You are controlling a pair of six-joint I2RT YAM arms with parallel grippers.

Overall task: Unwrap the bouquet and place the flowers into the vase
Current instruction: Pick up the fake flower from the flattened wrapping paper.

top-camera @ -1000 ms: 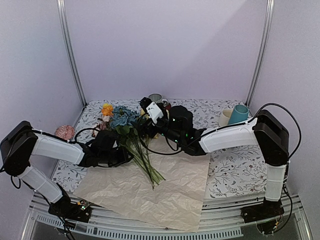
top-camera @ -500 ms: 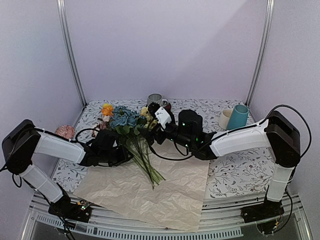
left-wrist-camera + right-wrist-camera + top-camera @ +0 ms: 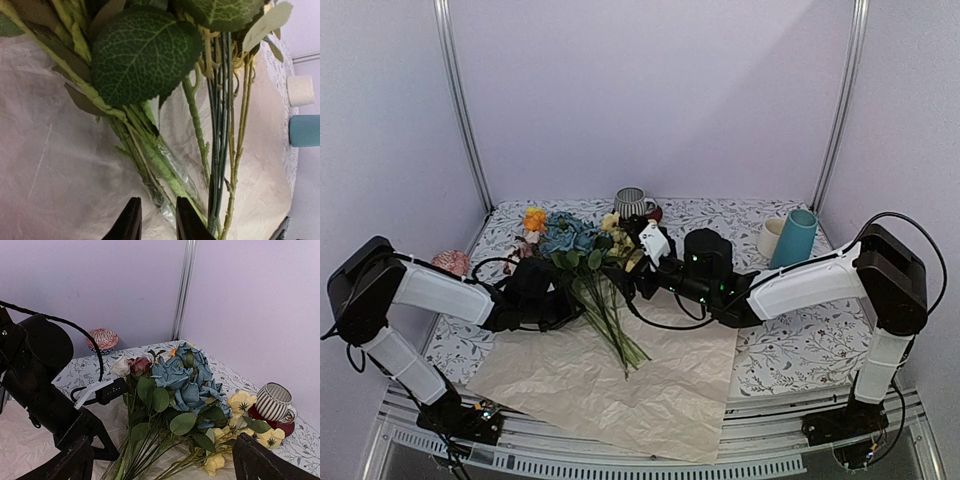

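Wrapping is off: the peach paper (image 3: 620, 385) lies spread flat on the tabletop (image 3: 790, 330). The flowers (image 3: 582, 262) lie loose across its back middle part, heads toward the back.

Step in hand, as I judge it: getting hold of the stems. Left pincer (image 3: 156, 226) stands narrow at the stem bundle (image 3: 150, 165) (pinching or only bracketing it, cannot tell). Right pincer (image 3: 165, 460) is released, wide and empty, near the blooms.

Teal vase (image 3: 796, 238) stands upright far right, well apart.

Next move calls for a firm hold, a lift, a carry to the right, and stems going down into the mouth.

No readable writing or labels.

Leafy flower stems (image 3: 220, 125) on crinkled paper (image 3: 60, 165) (jaws slightly apart below)
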